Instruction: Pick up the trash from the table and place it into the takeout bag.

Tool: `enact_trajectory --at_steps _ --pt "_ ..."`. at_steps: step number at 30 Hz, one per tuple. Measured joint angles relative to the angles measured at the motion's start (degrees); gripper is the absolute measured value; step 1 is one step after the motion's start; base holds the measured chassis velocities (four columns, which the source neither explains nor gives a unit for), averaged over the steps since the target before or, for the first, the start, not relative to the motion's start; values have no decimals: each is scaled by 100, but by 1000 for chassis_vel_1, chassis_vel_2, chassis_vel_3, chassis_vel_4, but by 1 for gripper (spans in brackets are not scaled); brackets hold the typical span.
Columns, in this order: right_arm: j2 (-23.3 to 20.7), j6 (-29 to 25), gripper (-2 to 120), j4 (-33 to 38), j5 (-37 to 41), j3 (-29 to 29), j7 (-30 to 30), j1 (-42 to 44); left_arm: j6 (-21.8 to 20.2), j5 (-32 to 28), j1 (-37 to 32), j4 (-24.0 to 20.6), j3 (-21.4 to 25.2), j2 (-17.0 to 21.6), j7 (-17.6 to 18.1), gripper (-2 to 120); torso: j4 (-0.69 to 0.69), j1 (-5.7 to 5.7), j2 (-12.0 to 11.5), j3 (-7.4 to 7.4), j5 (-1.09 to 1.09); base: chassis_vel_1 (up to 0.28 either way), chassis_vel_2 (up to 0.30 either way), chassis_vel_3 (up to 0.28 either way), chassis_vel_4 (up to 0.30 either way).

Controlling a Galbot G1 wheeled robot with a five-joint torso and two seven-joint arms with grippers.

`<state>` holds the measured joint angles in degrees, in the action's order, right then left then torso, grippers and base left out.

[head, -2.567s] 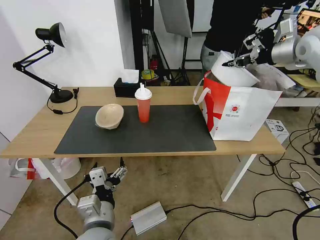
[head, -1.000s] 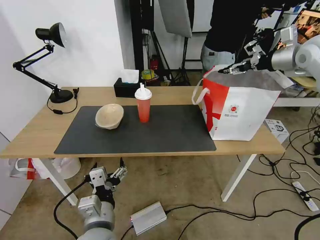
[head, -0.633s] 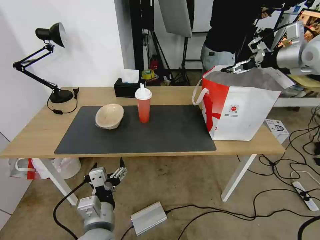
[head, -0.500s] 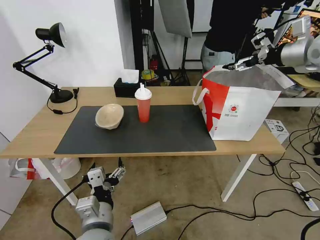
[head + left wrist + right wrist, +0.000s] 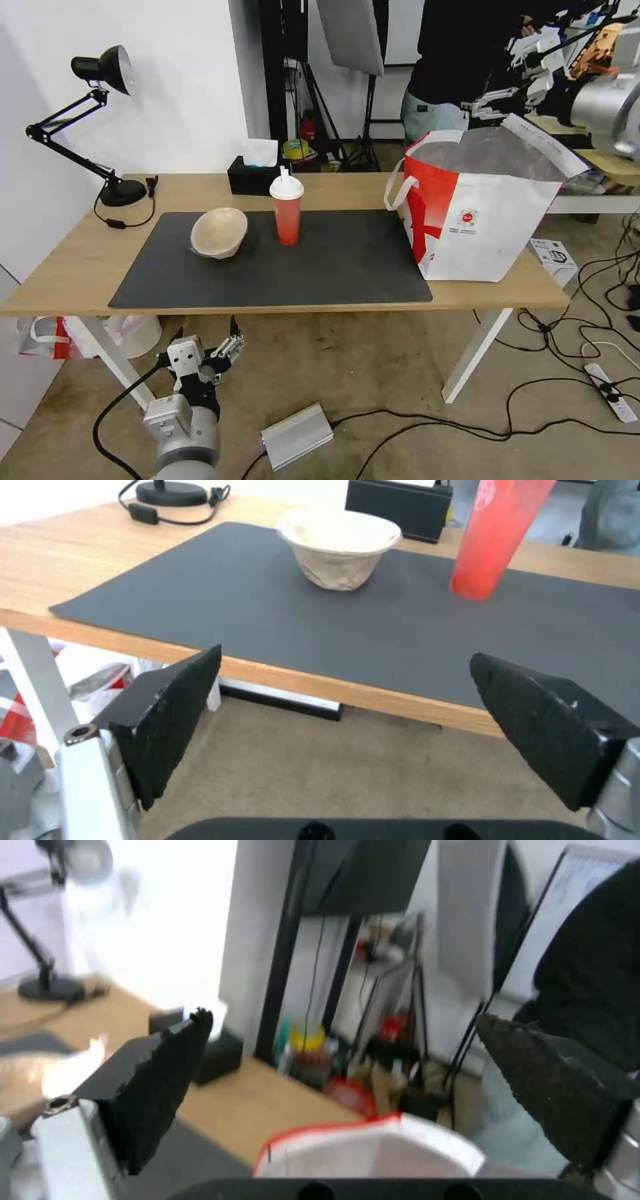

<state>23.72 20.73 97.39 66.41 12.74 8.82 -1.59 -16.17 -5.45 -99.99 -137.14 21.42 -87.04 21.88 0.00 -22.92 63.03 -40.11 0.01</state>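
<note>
On the dark mat (image 5: 313, 267) of the wooden table (image 5: 67, 270) a beige pulp bowl (image 5: 219, 232) stands upright, and a tall red cup (image 5: 287, 212) with a white lid stands to its right. The white and red takeout bag (image 5: 480, 220) stands open at the table's right end. My right gripper (image 5: 481, 105) hovers open and empty above the bag's far rim (image 5: 373, 1145). Below the table's front edge, my left gripper (image 5: 205, 341) is open, facing the bowl (image 5: 339, 547) and cup (image 5: 500, 535).
A black desk lamp (image 5: 107, 67) and a black tissue box (image 5: 253, 177) sit along the table's back left. A person in black stands behind the bag. On the floor lie a silver box (image 5: 297, 437), a small white box (image 5: 553, 255) and cables.
The right gripper let go of a wide white bowl it held over the bag; the bowl is gone from sight. That gripper has since risen and drawn back. The left arm shifted slightly.
</note>
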Motion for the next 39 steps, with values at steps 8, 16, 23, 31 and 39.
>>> enact_trajectory --at_steps 8,16,23,31,39 --pt "-281 -944 100 1212 114 -1509 -1197 1903 5 -8 4 -12 11 -1 -2 100 1 0 0 0 -1 0 0 0 0" --pt "-403 -1578 100 1935 70 -2593 -1683 3354 6 -9 6 -11 -18 1 -5 100 0 0 0 1 -1 0 0 0 0" --pt "-348 -2213 100 2569 -57 -2904 -2356 4133 6 -7 5 1 -62 -19 -9 100 0 1 0 1 -1 0 0 0 0" --pt "-120 -2638 100 3157 -379 -3137 -2879 4938 14 17 -48 -2 -65 -14 -11 100 1 1 0 1 -2 0 0 0 0" --pt "465 -2999 100 3627 -1311 -3942 -3326 6464 20 89 -91 -24 -111 -54 -16 100 -1 1 0 1 -1 0 0 0 0"
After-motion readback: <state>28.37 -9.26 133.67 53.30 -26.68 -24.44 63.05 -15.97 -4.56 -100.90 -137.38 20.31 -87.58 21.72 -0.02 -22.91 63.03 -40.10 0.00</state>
